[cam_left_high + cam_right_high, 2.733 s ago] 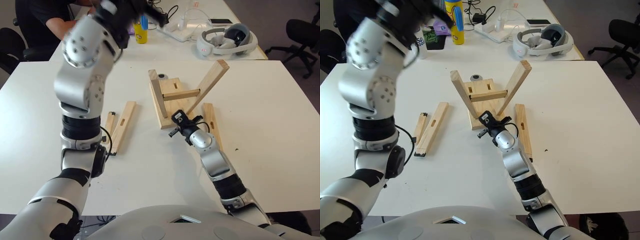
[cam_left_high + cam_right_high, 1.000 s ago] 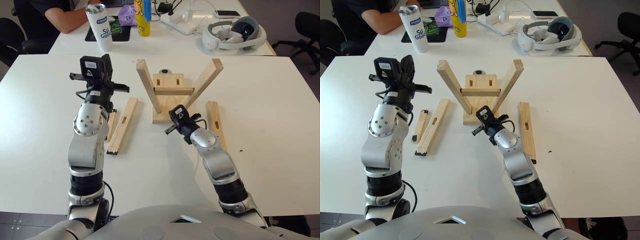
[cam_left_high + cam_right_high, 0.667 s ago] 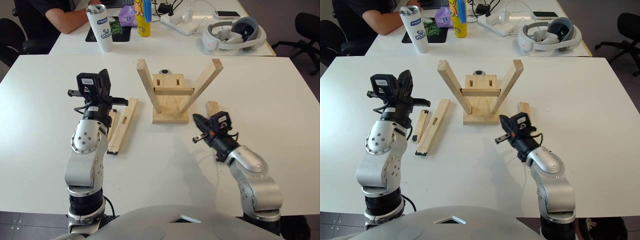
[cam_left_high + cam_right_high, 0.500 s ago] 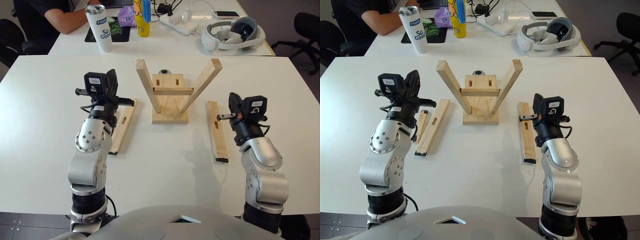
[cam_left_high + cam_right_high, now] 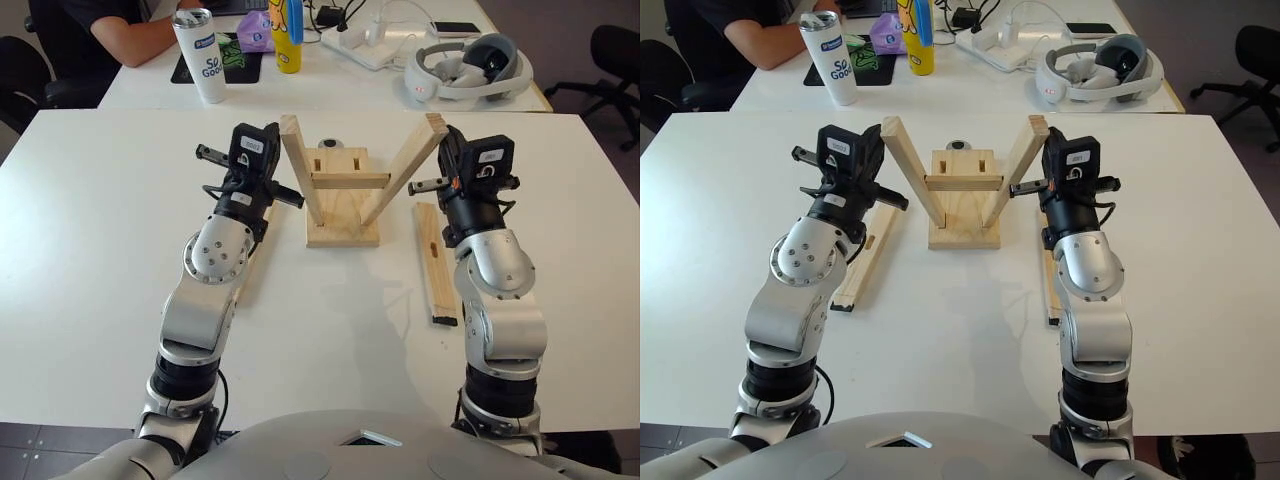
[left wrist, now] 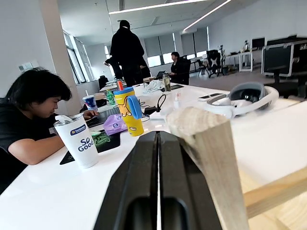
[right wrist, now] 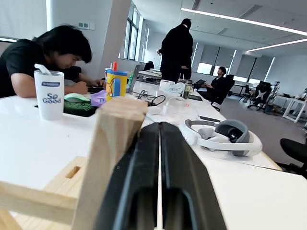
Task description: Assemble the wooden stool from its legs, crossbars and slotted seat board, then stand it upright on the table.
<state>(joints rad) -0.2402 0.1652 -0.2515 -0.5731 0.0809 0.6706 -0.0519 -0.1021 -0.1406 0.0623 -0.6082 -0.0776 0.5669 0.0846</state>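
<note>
Now | left tool (image 6: 157,143) clenched empty, beside left stool leg (image 5: 908,165) | right tool (image 7: 159,134) clenched empty, beside right leg (image 5: 1020,170)

Open-plan office. The white table (image 5: 90,260) stands on a dark grey floor (image 5: 1260,150), with a second white table (image 5: 300,92) directly behind it. One black office chair (image 5: 615,45) stands off the far right corner, another chair (image 5: 20,85) off the far left. The ceiling is white, with long linear light strips (image 6: 158,5), lit. A white column (image 6: 48,33) stands to one side. Tall windows (image 7: 132,33) line the side wall, and a further window row (image 7: 206,67) closes the far end. Desks with monitors (image 6: 278,48) occupy the distance.
</note>
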